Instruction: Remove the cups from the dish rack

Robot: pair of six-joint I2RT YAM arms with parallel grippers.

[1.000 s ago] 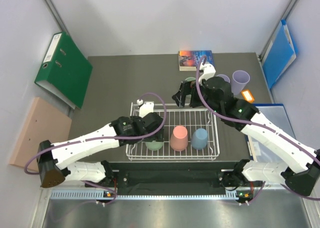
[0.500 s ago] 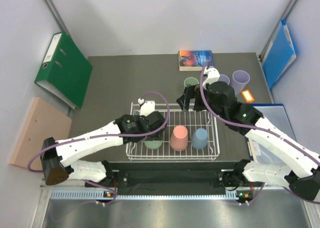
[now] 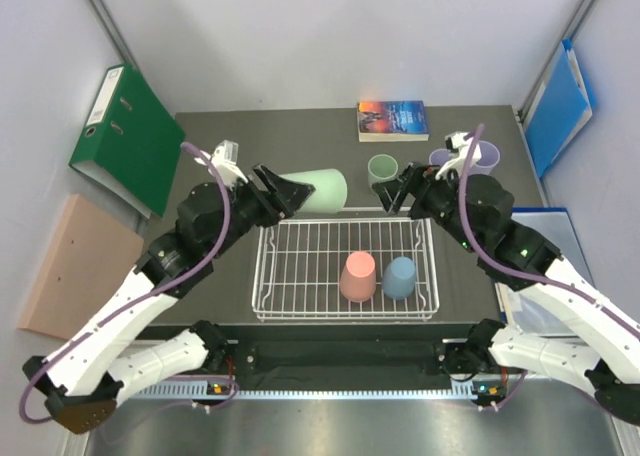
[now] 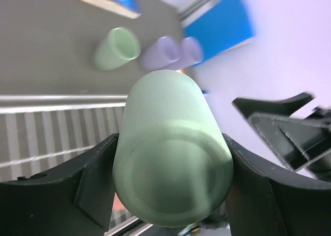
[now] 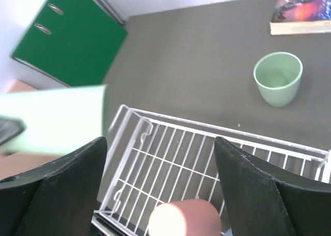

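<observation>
Top external view, read left to right: the left gripper is raised over the far left corner of the dish rack. Its jaws pinch a light green cup lying on its side, mouth pointing right. The cup hangs in the air, touching neither rack nor table. Inside the rack, a salmon pink cup and a light blue cup stand upside down, side by side near the front right. At the rack's far right corner the right gripper faces the held cup, jaws spread and holding nothing. Beyond it on the table stand a second green cup and two lavender cups.

The step in hand looks like carrying the held cup clear of the rack. To do it well, keep the pinch firm, since a smooth tapered cup could slip. Turn the cup upright before lowering it, and set it on bare table near the three cups already out without knocking them. The right arm sits close to that path, so it must either give way or take the cup in a pass.

Left wrist view shows what the overhead cannot: both jaws press the cup's sides close to its base, which faces the lens. Right wrist view confirms that nothing sits between the right jaws. It also shows the second green cup mouth up. Only the overhead shows most of both arms.
</observation>
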